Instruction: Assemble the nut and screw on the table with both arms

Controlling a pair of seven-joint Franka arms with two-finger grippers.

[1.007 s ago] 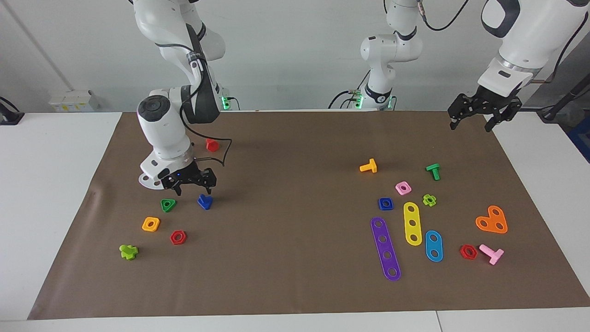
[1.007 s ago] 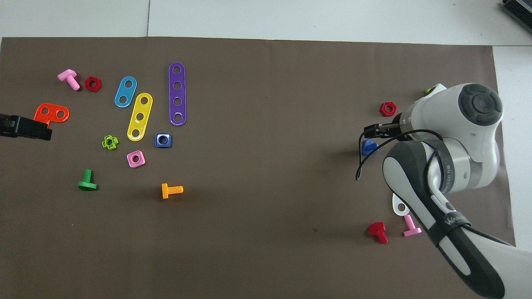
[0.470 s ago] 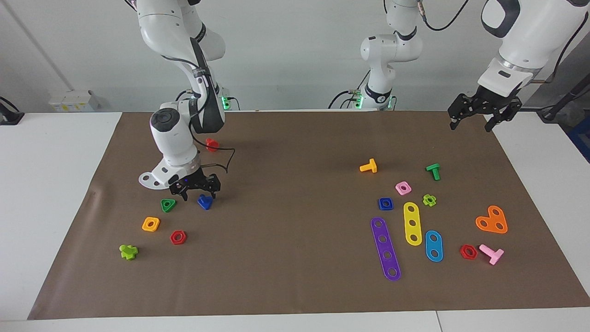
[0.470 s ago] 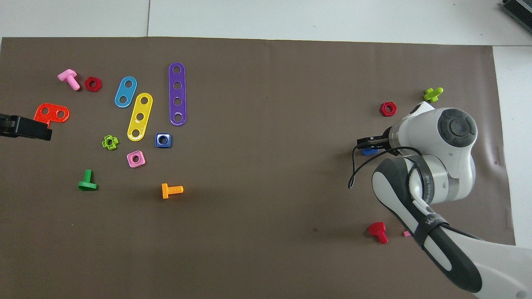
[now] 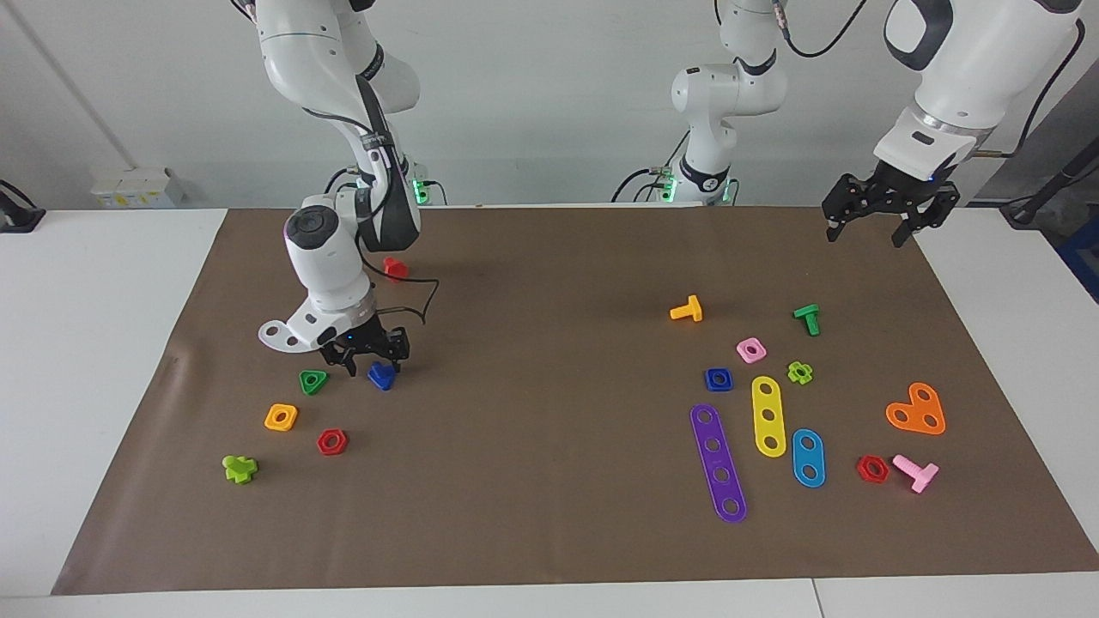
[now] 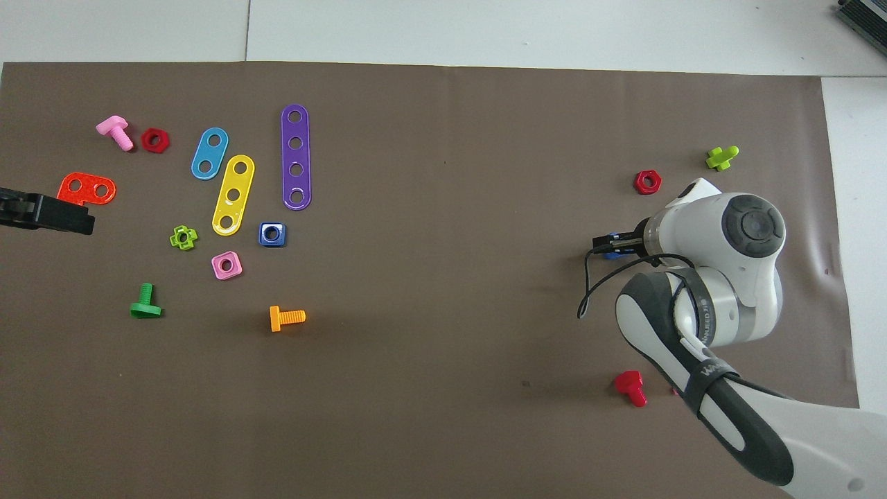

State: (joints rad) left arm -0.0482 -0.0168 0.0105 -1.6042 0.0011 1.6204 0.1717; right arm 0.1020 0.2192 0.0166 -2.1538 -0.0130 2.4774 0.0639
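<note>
The blue screw [image 5: 381, 375] lies on the brown mat [image 5: 549, 515] toward the right arm's end of the desk [image 5: 103, 378], its triangular head showing. The right tool [image 5: 372, 360] is down at it with its fingers spread, one on either side of the screw; they stand released, not clamped on it. From overhead only a sliver of the screw [image 6: 612, 254] shows under the right tool [image 6: 610, 242] and the white wrist above it.

Just beside the screw, toward the right arm's end, sits a green triangular nut [image 5: 313, 381]. Farther from the robots than that lie a yellow-orange square nut [image 5: 281, 417], a red hex nut [image 5: 331, 441] and a lime screw [image 5: 239, 468]. A red screw [image 5: 395, 269] lies nearer to the robots than the blue one, by the right arm's forearm.

The blue nut [image 5: 719, 379] rests flat on the mat toward the left arm's end, well apart from the screw, hole upward. A pink square nut [image 5: 750, 349] lies near it, nearer to the robots, and a purple strip [image 5: 718, 462] and a yellow strip [image 5: 769, 415] lie just beside it, farther from them.

The left tool [image 5: 874, 223] hangs in the air over the mat's corner at the left arm's end, fingers released and holding nothing.
</note>
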